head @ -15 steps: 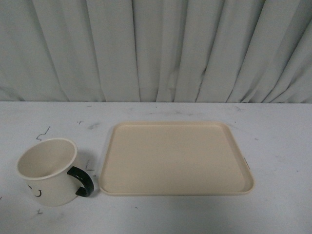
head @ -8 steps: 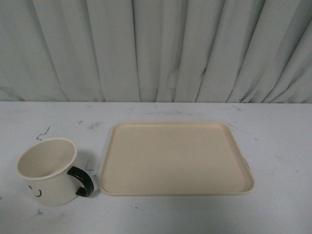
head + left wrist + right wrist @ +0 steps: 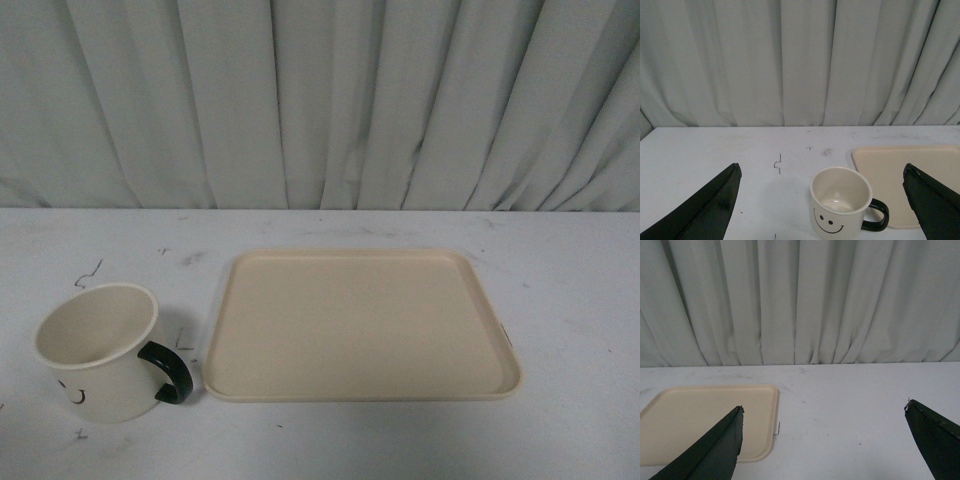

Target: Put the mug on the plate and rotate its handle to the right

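The cream-white mug (image 3: 98, 352) stands upright on the table at the front left, just left of the beige plate (image 3: 360, 325). Its black handle (image 3: 166, 372) points right, toward the plate's near left corner. In the left wrist view the mug (image 3: 841, 202) shows its smiley face and its handle (image 3: 876, 218), with the plate (image 3: 910, 182) beside it. My left gripper (image 3: 821, 170) is open, the mug between and beyond its fingertips. My right gripper (image 3: 824, 410) is open and empty over bare table beside the plate (image 3: 705, 420). Neither arm shows in the front view.
A grey-white pleated curtain (image 3: 320, 100) hangs behind the table's far edge. The white table top (image 3: 570, 290) has small dark scuff marks, some near the mug. The plate holds nothing.
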You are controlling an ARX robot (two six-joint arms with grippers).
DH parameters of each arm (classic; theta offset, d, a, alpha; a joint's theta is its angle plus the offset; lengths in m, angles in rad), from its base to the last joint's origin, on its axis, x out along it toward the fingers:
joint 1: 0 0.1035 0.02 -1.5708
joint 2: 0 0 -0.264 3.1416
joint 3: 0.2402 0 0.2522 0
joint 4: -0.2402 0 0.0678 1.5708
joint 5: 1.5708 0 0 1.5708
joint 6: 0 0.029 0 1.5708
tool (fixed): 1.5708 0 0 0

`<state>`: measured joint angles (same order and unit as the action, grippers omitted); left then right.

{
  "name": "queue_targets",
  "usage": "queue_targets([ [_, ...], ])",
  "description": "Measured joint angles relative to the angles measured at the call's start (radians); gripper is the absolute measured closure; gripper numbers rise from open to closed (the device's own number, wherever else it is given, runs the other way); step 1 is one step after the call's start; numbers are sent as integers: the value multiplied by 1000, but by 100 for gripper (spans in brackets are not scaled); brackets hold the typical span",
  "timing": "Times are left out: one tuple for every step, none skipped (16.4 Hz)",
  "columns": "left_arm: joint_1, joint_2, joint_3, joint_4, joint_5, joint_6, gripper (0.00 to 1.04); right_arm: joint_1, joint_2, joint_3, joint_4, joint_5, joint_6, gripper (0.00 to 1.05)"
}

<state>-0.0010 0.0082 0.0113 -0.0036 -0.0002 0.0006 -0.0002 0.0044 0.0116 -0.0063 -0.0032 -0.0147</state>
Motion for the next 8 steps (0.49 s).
queue_targets([
  [0,0,0,0,0,0,7,0,0,0,0,0,0,6],
  [0,0,0,0,0,0,7,0,0,0,0,0,0,6],
  [0,0,0,0,0,0,7,0,0,0,0,0,0,6],
  [0,0,0,0,0,0,7,0,0,0,0,0,0,6],
  [0,0,0,0,0,0,7,0,0,0,0,0,0,6],
  [0,0,0,0,0,0,7,0,0,0,0,0,0,6],
  [-29,43,1,83,-23,8,7,0,0,0,0,0,0,6],
  [-81,148,26,158,-36,29,7,0,0,0,0,0,0,6],
])
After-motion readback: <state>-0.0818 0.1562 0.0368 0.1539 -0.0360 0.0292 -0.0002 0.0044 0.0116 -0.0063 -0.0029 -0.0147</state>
